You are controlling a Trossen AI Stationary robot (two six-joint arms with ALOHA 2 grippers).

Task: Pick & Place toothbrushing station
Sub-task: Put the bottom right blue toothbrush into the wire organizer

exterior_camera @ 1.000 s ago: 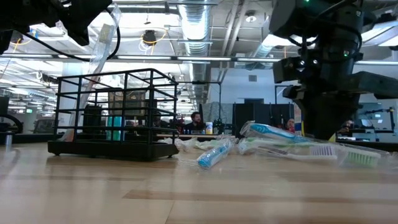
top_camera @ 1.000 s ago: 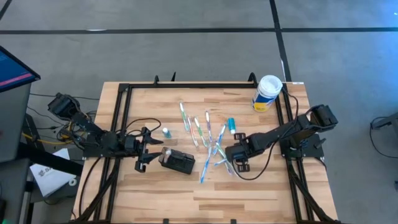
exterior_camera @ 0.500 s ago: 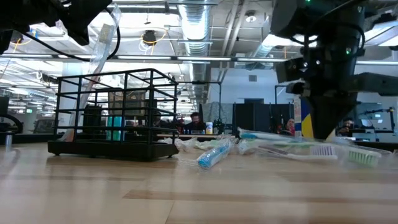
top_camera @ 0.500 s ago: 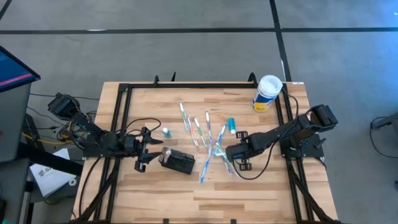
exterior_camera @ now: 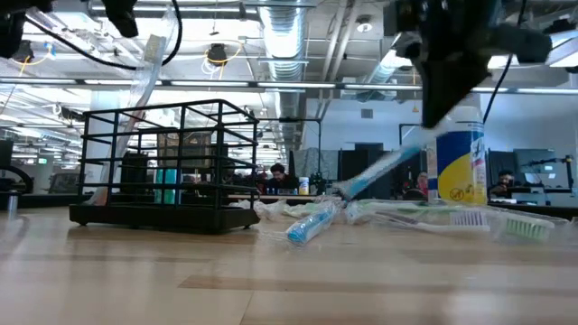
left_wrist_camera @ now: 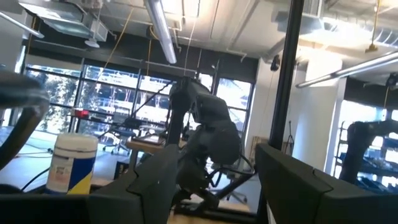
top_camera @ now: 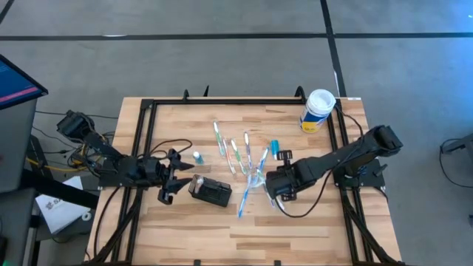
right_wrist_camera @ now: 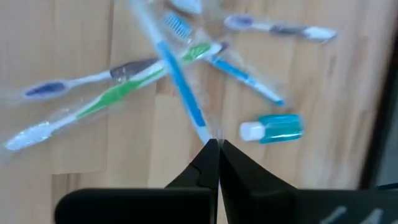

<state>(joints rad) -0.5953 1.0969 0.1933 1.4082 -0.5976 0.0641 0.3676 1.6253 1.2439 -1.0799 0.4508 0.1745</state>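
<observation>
Right pincer lifted, clamping blue toothbrush.

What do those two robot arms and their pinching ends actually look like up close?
Both arms are dark, nearly black, built from jointed segments with black cables looping beside them. The left end effector has two broad, flat dark fingers with angular edges. The right end effector has slim black fingers tapering to narrow tips from a wide black body. Pale markings show on the right one.
</observation>
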